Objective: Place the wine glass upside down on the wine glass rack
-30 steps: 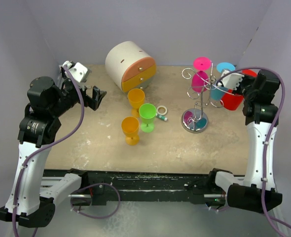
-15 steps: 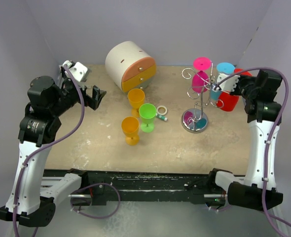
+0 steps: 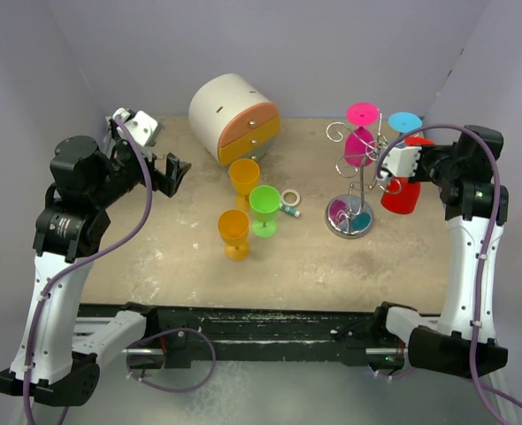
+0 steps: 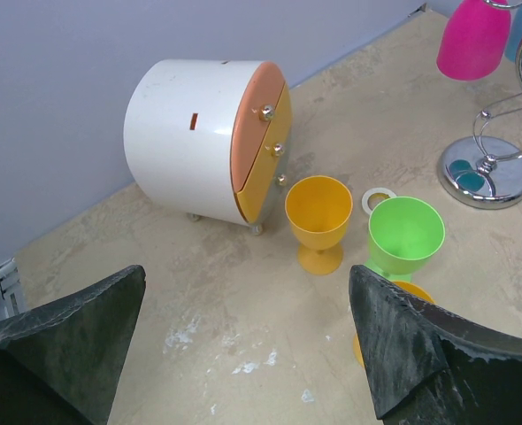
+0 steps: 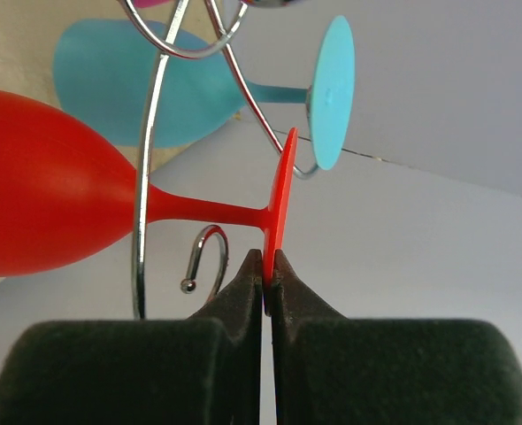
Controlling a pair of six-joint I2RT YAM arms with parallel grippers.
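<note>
In the left wrist view one orange cup (image 4: 411, 290) is mostly hidden behind a finger (image 4: 403, 354) of the left end effector (image 4: 246, 283), and the pink glass (image 4: 478, 40) and the rack (image 4: 500, 179) are cut off at the top and right edges. In the right wrist view the red glass (image 5: 57, 204) runs off the left edge. From above, the object (image 3: 291, 211) beside the tape ring (image 3: 283, 197) is too small to identify.

White links, black joints and a purple cable (image 3: 144, 208) are seen on the left arm (image 3: 49, 301) and right arm (image 3: 463, 257); the left gripper (image 4: 248, 274) is fitted with black textured fingers (image 4: 66, 345).
</note>
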